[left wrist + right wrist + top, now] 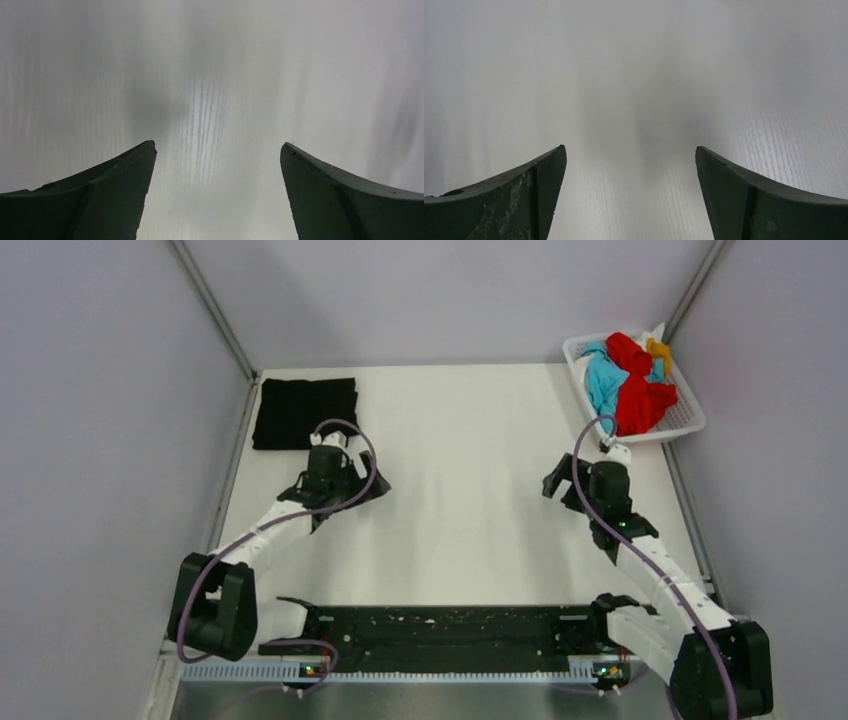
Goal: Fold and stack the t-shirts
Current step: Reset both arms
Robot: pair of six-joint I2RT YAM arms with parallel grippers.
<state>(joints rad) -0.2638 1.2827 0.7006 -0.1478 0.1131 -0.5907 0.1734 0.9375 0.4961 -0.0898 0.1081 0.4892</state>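
Left gripper (218, 146) and right gripper (630, 148) both hang wide open, empty. Black shirt (304, 412) sits folded far-left; red shirt (640, 405) and turquoise shirt (602, 380) lie crumpled in the basket (690, 416). Best reach right, pinching just one shirt.

A white lattice basket (690, 421) occupies the table's (470, 440) far-right corner.

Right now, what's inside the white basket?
The white basket holds a crumpled heap: a red t-shirt, a turquoise-blue t-shirt and an orange-yellow t-shirt. Whatever lies beneath them is covered.
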